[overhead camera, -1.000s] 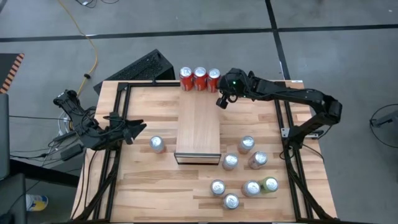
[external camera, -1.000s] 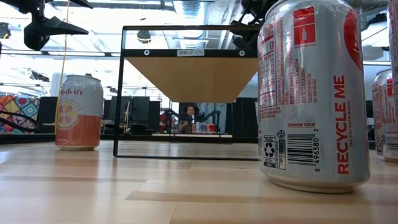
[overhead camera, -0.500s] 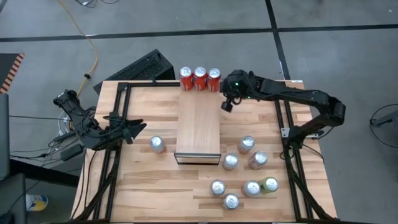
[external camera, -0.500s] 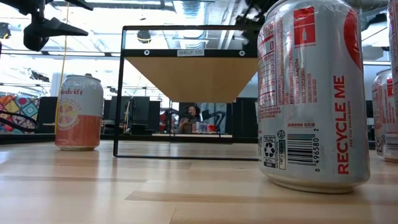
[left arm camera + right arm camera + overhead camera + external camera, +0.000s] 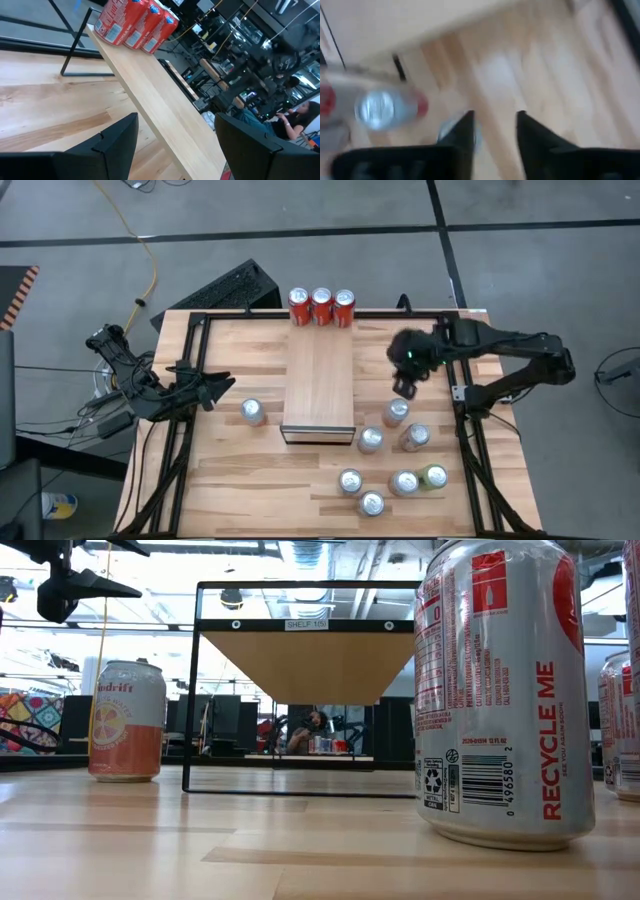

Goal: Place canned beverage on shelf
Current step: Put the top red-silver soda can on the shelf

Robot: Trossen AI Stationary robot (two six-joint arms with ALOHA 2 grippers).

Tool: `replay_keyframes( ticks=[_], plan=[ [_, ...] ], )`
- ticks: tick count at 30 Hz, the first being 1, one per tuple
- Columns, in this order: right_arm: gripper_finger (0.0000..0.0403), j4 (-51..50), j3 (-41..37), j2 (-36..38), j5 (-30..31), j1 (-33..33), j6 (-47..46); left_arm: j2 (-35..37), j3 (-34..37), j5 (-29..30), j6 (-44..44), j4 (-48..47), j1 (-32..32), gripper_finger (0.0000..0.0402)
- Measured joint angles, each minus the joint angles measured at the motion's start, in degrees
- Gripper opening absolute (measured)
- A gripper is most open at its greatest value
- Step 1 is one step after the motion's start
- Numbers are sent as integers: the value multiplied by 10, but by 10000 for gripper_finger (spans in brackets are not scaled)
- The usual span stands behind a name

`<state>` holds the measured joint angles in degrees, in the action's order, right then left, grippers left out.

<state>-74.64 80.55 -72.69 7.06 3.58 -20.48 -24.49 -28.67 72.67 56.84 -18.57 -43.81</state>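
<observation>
Right tool [image 5: 403, 387]: part open, empty, above a silver can [image 5: 396, 412]; shelf [image 5: 318, 385] with three red cans [image 5: 321, 306] beside it. Left tool [image 5: 215, 387]: open, empty.

Blurred wooden tabletop [image 5: 540, 65] beyond the right claw [image 5: 495, 131] — a silver-topped can [image 5: 382, 107] nearby.

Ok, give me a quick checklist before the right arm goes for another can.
1. Right claw empty: ok, nothing between its fingers.
2. Right claw near a loose can: ok, it hangs just above the nearest silver can.
3. Right claw open wide enough for that can: not yet.
4. Room on the shelf: ok, only three red cans at its far end.
5. Left claw out of the way: ok, waiting open at the table's left side.
</observation>
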Motion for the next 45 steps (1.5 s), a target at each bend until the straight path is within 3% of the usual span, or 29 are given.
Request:
replay_keyframes(
  ticks=[3, 6, 9, 12, 22, 28, 34, 37, 41, 45],
  plan=[
    [212, -52, -4, 0, 4, -44, -62, 0, 0, -3, 0, 0, 0, 251],
    [289, -42, -16, 0, 4, -80, -116, 0, 0, -3, 0, 0, 0, 251],
    [341, -39, -26, -5, 4, -109, -157, 0, 0, -3, -2, 0, 0, 251],
    [367, -40, -30, -23, 4, -134, -170, 0, 0, -5, -2, 0, 0, 251],
    [362, -44, -30, -113, 23, -180, -142, 0, 0, -18, -6, -1, 0, 251],
    [360, -45, -39, -116, 59, -178, -119, 0, 0, -21, -6, -2, 0, 251],
    [360, -49, -115, -26, 53, -199, -221, 0, 0, -30, -6, -9, 0, 251],
    [360, -39, -138, 11, 3, -241, -277, 0, 0, -30, -2, -15, 0, 251],
    [360, -39, -140, 35, -38, -304, -342, 0, 0, -27, -2, -14, 0, 251],
    [360, -53, -141, 37, -18, -346, -409, 0, 0, -18, -1, -15, 0, 251]
  ],
)
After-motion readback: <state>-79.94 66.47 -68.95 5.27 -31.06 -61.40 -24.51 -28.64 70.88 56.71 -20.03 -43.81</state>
